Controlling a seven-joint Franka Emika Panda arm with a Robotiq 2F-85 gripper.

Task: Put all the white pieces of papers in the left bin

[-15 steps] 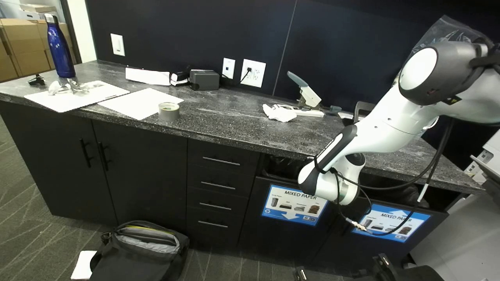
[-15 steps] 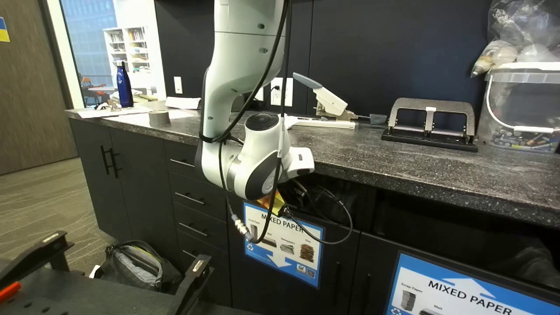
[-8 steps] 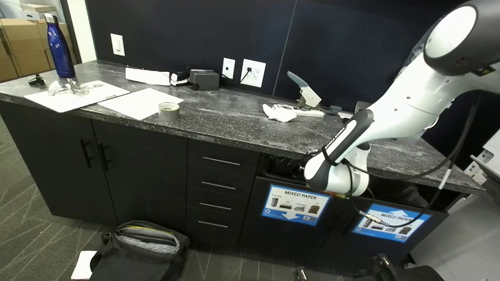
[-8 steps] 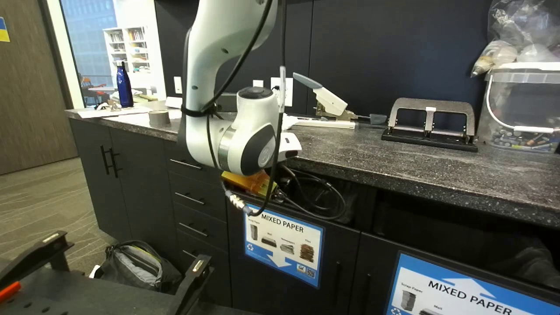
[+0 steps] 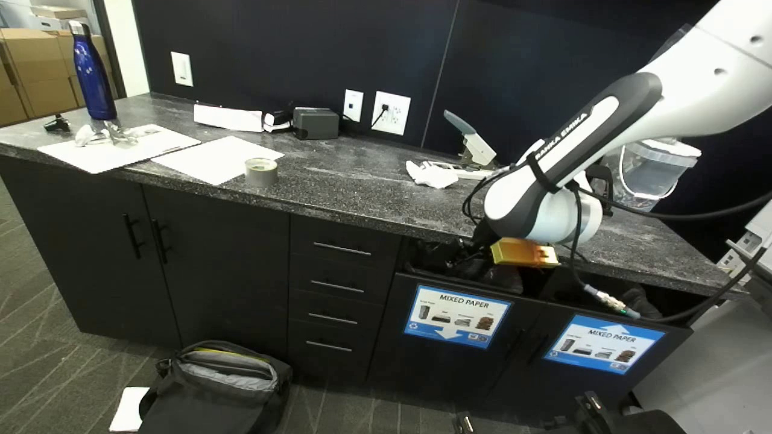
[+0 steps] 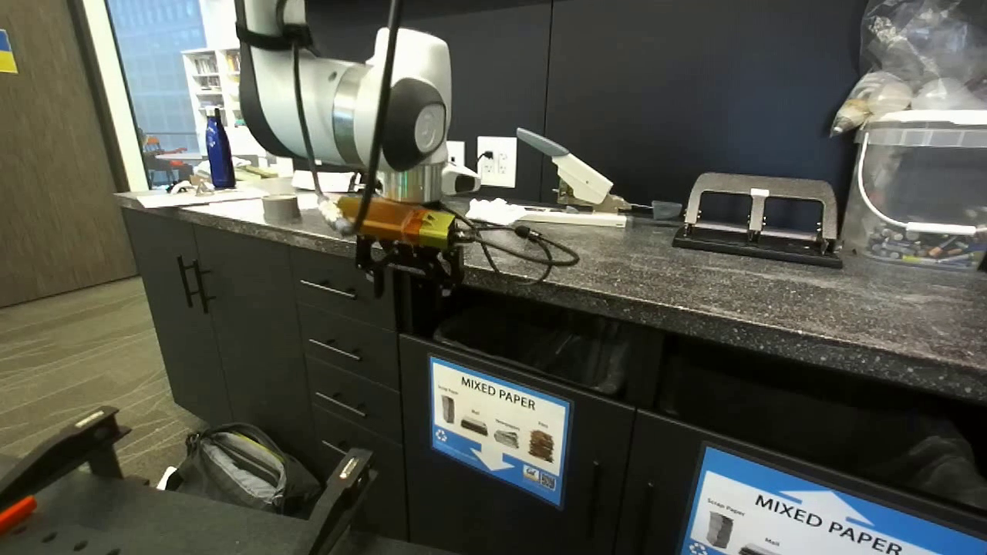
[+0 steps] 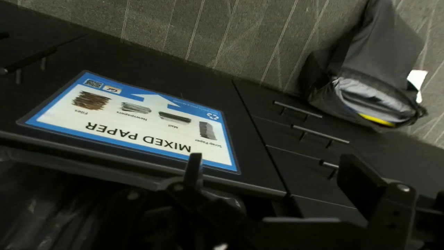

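Black 2-finger gripper (image 7: 270, 166) spread and empty, sorting unfinished

The fingers (image 7: 359, 182) stand wide apart with nothing between them, near the front edge of the dark speckled stone counter (image 5: 338, 187). Below the gripper is the left bin (image 6: 493, 520), a flat dark cabinet front with a white, blue-framed sign (image 6: 501, 428). Its opening holds a translucent plastic liner (image 6: 540, 343); no white shows inside, but the depths are too dark to say how much is done.

Beside it, farther from the gripper, the twin dark bin front (image 5: 555, 386) with a similar sign (image 5: 605, 343) has a greyish plastic liner (image 6: 944, 462), contents hidden.

On the counter behind the gripper, a crumpled white paper wad (image 5: 433, 175) lies by a white stapler (image 5: 479, 150) with a grey lever, probably left to do. On the floor (image 7: 225, 38) below the gripper, a black fabric bag (image 7: 378, 52) gapes, showing a grey lining (image 7: 362, 95).

Well apart from the gripper, a clear plastic bucket (image 6: 917, 177) holds small battery-like pieces (image 6: 937, 245). Farthest off, near a blue metal bottle (image 5: 93, 75), a small crumpled white scrap (image 5: 85, 136) lies at the edge of 1 of 2 flat white sheets (image 5: 214, 160); it seems left too; whether the sheets count I cannot tell.
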